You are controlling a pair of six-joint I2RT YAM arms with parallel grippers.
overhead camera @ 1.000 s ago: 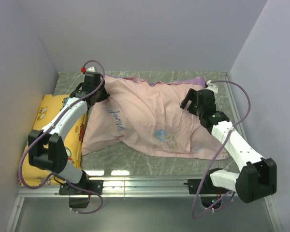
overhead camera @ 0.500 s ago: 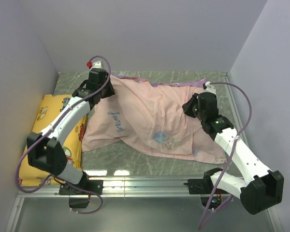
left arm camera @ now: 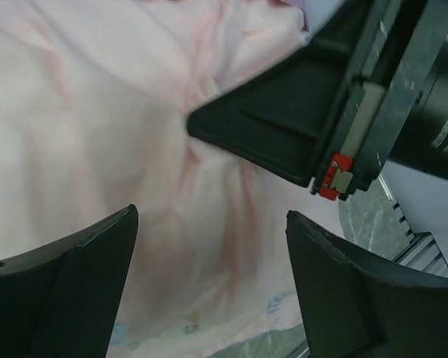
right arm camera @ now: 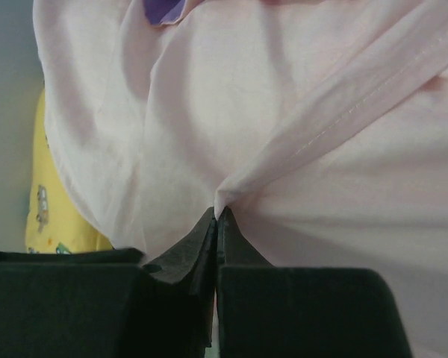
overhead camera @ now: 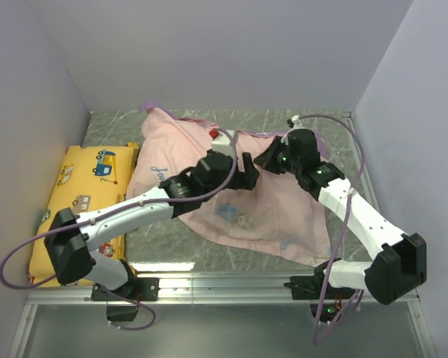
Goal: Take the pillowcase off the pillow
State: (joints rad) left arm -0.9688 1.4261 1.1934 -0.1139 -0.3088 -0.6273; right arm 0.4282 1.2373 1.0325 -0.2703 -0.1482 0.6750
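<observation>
The pillowcase (overhead camera: 209,149) lies spread on the table with its pale pink inside up and a faint print showing through; a purple edge (right arm camera: 164,9) peeks out at the far side. The pillow is in view on the left. My right gripper (overhead camera: 269,160) is over the middle right of the cloth and shut on a pinched-up fold of the pillowcase (right arm camera: 299,142), which runs off tight from the closed tips (right arm camera: 217,213). My left gripper (overhead camera: 248,165) hangs just left of it, open (left arm camera: 210,215), with nothing between its fingers and pink cloth below. The right gripper's black body (left arm camera: 299,127) fills the left wrist view's upper right.
The yellow pillow with cartoon vehicles (overhead camera: 75,194) lies along the left wall and also shows as the yellow pillow (right arm camera: 48,216) in the right wrist view. A metal rail (overhead camera: 224,282) runs along the near edge. Walls close in left, right and behind. A cable (overhead camera: 336,123) loops over the right arm.
My left gripper let go at the far-left corner, opened and swung right to the middle. My right gripper shut on a fold and shifted left. The pillowcase's far-left corner bunched up.
</observation>
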